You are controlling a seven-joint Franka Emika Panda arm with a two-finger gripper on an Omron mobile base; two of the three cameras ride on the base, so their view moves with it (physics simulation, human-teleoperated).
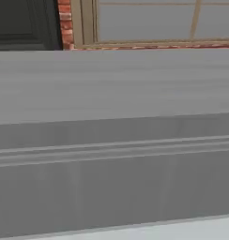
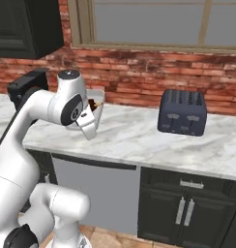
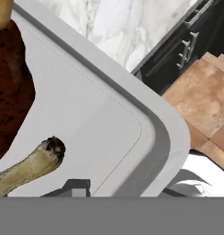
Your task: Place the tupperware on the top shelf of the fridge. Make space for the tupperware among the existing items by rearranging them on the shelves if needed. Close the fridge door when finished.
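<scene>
I've got the tupperware (image 3: pixel 86 114) held up over the counter (image 2: pixel 139 135) w/ drumsticks inside, can't tell how the fingers sit on it, so my worry's a weak rim hold slipping or tipping en route to the fridge.

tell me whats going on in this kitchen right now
A white robot arm is reaching to the shallow translucent-white tupperware with a brown drumstick in it, by the white marble counter. The hand view looks right into the container at close range, with the counter and dark cabinets beyond its rim. Whether the gripper has hold of it cannot be told. A dark grey toaster sits further right, below the red brick wall.
</scene>
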